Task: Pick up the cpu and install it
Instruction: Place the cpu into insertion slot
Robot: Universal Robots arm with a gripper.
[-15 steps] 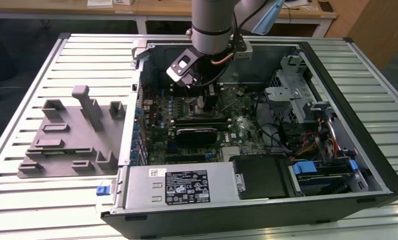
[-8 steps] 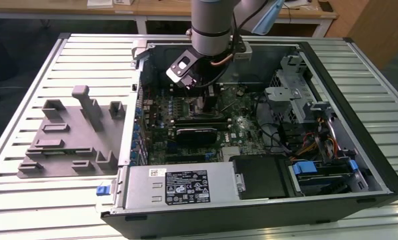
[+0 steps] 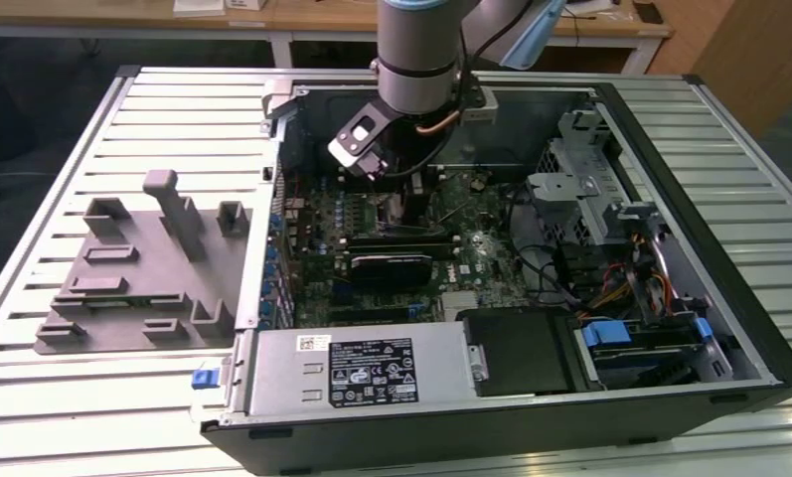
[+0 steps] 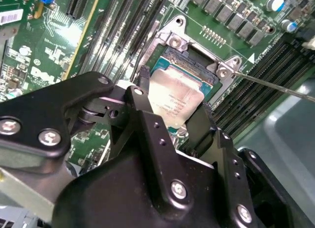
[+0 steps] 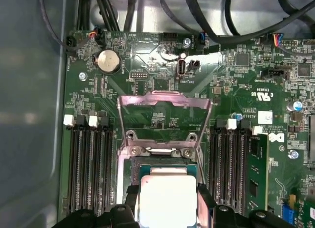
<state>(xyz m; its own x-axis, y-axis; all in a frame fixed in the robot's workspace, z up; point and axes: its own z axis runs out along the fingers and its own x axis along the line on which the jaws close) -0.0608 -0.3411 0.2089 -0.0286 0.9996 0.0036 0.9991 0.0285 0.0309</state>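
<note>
A: Gripper [image 5: 168, 196]?
B: Clamped on cpu [image 5: 167, 202] by opposite edges, leaving the underside free for socket [image 4: 189, 58]. Plate [image 5: 165, 107] is flipped up for access.
A: Views?
B: First wrist view: raised plate. Second: cpu right over socket, seating unclear. Exterior: arm [image 3: 419, 50] inside case [image 3: 529, 437].

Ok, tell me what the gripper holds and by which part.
The gripper holds the cpu by two opposite side edges, pinched between its fingers, at the open socket.
</note>
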